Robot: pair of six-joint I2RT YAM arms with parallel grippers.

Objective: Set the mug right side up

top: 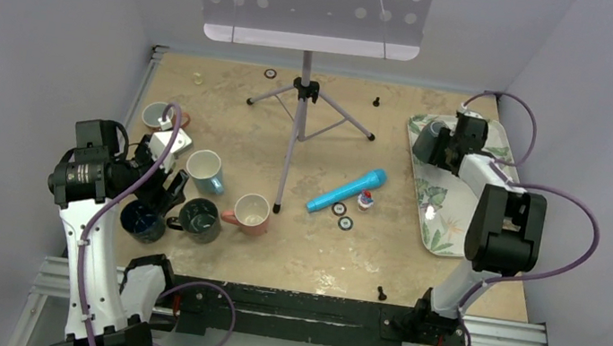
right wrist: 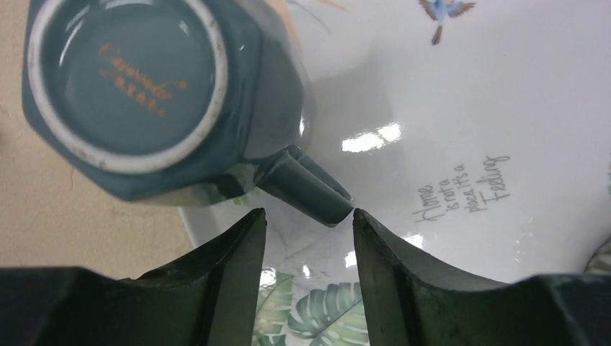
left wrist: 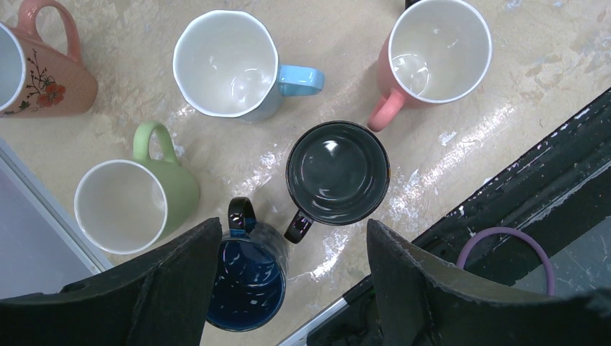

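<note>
The mug (right wrist: 130, 94) is dark teal and stands upside down on the leaf-patterned tray (right wrist: 447, 108), its base with orange lettering facing up. Its handle (right wrist: 310, 189) points at my right gripper (right wrist: 308, 216). That gripper's jaws stand apart on either side of the handle's end, and I see no contact. From above, the right gripper (top: 438, 144) is at the tray's (top: 441, 219) far left corner and the mug (top: 428, 136) is mostly in view just left of it. My left gripper (left wrist: 292, 238) hangs open over upright mugs at the left, holding nothing.
Several upright mugs stand at the left: dark blue (left wrist: 245, 285), black (left wrist: 337, 173), green (left wrist: 130, 202), white-and-blue (left wrist: 227, 63) and two pink ones. A music stand (top: 301, 91) occupies the middle back. A blue microphone (top: 347, 190) and small caps lie near the tray.
</note>
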